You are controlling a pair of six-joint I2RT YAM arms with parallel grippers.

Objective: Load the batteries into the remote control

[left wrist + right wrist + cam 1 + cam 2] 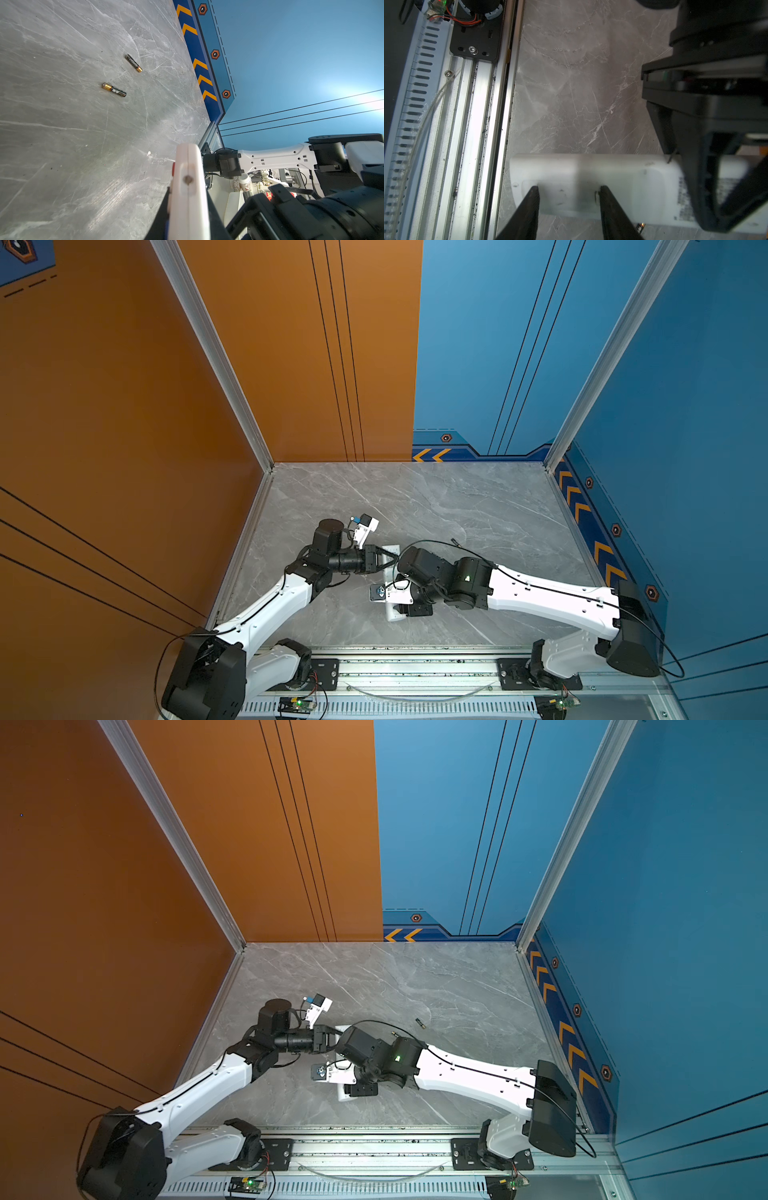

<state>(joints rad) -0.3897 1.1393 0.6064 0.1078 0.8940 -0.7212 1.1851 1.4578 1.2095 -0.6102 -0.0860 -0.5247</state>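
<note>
Over the grey table (457, 506), near its middle, the remote control (623, 176) is likely light, stiff and slippery, best taken by its long edges; left gripper (390, 561) clamps its far end, right gripper (569, 188) is spread apart over its back, batteries (113, 89) lie right.

The desk (457, 506) under me is grey marble, veined in white. The batteries (113, 90) (133, 63) are black with gold ends. The remote control (623, 178) is plain white, with a red spot at one edge. My right end effector (569, 189) is black. Behind stand an orange wall (124, 406) and a blue wall (685, 385), the blue one with yellow chevrons (579, 508) on a darker blue band.
</note>
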